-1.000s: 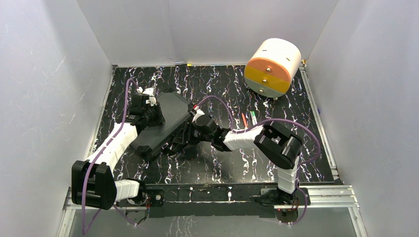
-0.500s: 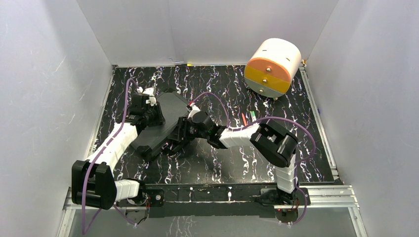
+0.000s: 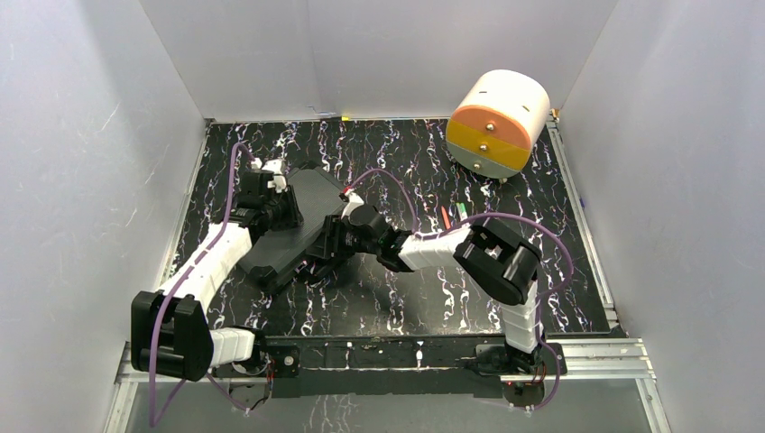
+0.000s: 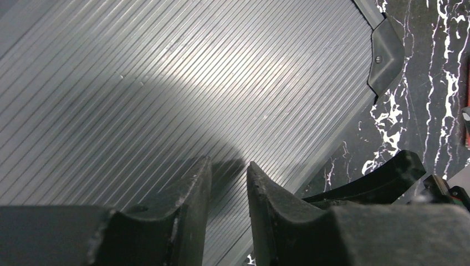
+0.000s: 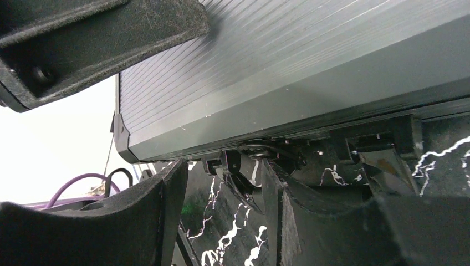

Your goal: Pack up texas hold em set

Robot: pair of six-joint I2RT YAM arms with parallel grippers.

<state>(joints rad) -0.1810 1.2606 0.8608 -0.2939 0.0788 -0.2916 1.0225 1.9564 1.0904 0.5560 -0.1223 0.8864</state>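
Observation:
The black ribbed hard case (image 3: pixel 293 230) lies with its lid down at the left middle of the table. Chips and card deck are hidden. My left gripper (image 3: pixel 287 209) rests on top of the lid (image 4: pixel 166 72); its fingers (image 4: pixel 228 163) stand a narrow gap apart with nothing between them. My right gripper (image 3: pixel 327 248) is low at the case's right long edge (image 5: pixel 288 72), open. A black latch (image 5: pixel 249 172) hangs under the lid's edge between its fingers (image 5: pixel 224 166), touching neither clearly.
A big orange-and-white cylinder (image 3: pixel 498 122) stands at the back right. A red pen (image 3: pixel 446 219) and a green pen (image 3: pixel 463 214) lie just behind the right arm. White walls enclose the table on three sides.
My right gripper has moved left and a little farther back, closer against the case's edge. The left gripper and the case have stayed put.

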